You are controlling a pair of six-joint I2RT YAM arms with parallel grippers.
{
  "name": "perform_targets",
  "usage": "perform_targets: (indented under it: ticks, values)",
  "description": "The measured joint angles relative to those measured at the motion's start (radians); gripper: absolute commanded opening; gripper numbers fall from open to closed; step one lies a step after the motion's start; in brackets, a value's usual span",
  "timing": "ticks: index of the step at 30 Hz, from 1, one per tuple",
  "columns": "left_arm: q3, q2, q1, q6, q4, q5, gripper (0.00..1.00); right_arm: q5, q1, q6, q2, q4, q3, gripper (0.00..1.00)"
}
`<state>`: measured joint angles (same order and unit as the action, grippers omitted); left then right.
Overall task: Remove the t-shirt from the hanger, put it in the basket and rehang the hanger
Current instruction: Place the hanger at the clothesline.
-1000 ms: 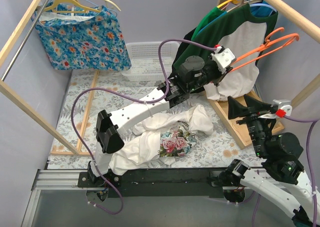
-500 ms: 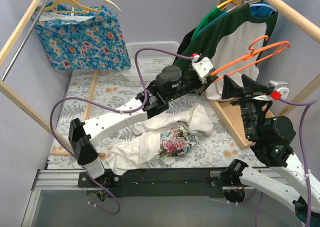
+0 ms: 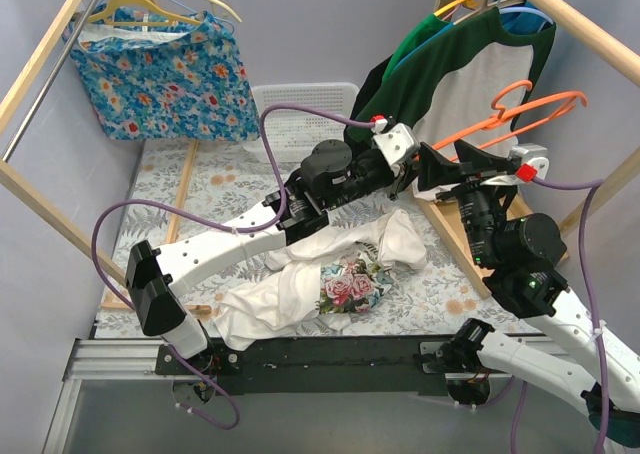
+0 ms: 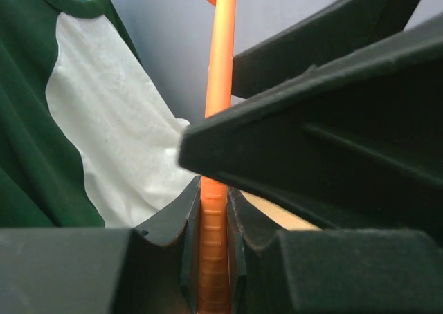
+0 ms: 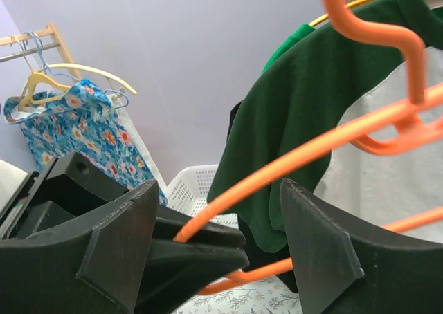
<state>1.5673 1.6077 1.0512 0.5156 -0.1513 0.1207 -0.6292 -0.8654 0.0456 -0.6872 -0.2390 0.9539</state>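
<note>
Left wrist view: orange hanger [image 4: 219,86] cut off at the upper edge, lower end buried between the fingers of the left gripper [image 4: 213,220] at bottom centre. Right half filled by the right gripper [image 4: 210,110], blurred and dark, running past the right edge. Top view: white t-shirt [image 3: 262,299] partly under the left arm [image 3: 250,239]; right arm [image 3: 560,334] cropped at the lower right corner.

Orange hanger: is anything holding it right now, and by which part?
The left gripper pinches the orange hanger at the arm end farthest from its hook. The right gripper straddles that arm, open, gripping nothing.
</note>
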Motion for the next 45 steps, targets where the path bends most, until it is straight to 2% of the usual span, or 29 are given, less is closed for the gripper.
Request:
perform_targets:
  ticks: [3,4,6,7,9,11,17,22,23,24,27,29,37,45]
  values:
    - [-0.02,-0.002,0.0,0.005,-0.002,0.005,0.0,0.007,0.0,0.01,-0.028,-0.01,0.0,0.57]
    - [-0.027,-0.003,0.0,0.006,-0.006,0.003,0.0,0.004,0.0,0.013,-0.037,-0.009,0.0,0.44]
    - [-0.037,-0.011,-0.003,0.008,-0.012,-0.002,0.0,-0.003,0.001,0.02,-0.051,-0.008,0.0,0.34]
    - [-0.044,-0.019,-0.005,0.009,-0.013,-0.004,0.0,-0.005,0.001,0.028,-0.056,-0.008,0.0,0.25]
    - [-0.058,-0.036,-0.008,0.013,-0.013,-0.01,0.0,0.003,-0.001,0.054,-0.063,-0.027,0.0,0.17]
    - [-0.072,-0.048,-0.008,0.018,-0.029,-0.011,0.0,0.017,-0.011,0.091,-0.065,-0.051,0.0,0.03]
    - [-0.097,-0.058,-0.009,0.025,-0.044,-0.023,0.0,0.04,-0.025,0.166,-0.079,-0.07,0.0,0.01]
    - [-0.103,-0.064,-0.01,0.027,-0.042,-0.031,0.27,0.033,-0.026,0.195,-0.082,-0.086,-0.009,0.01]
    - [-0.106,-0.071,-0.009,0.025,-0.032,-0.027,0.41,0.019,-0.025,0.195,-0.078,-0.086,-0.018,0.01]
    - [-0.109,-0.079,-0.007,0.019,-0.024,-0.027,0.5,0.0,-0.023,0.198,-0.073,-0.089,-0.035,0.01]
    - [-0.133,-0.126,-0.004,0.009,0.012,-0.035,0.66,-0.056,-0.011,0.204,-0.056,-0.103,-0.091,0.01]
    - [-0.145,-0.153,-0.005,0.002,0.021,-0.045,0.73,-0.089,0.001,0.209,-0.05,-0.111,-0.109,0.01]
    - [-0.221,-0.314,0.0,-0.002,0.027,-0.079,0.81,-0.116,0.07,0.24,-0.067,-0.128,-0.132,0.01]
    - [-0.297,-0.45,0.0,0.002,0.047,-0.126,0.83,0.047,0.338,0.428,-0.1,-0.13,-0.15,0.01]
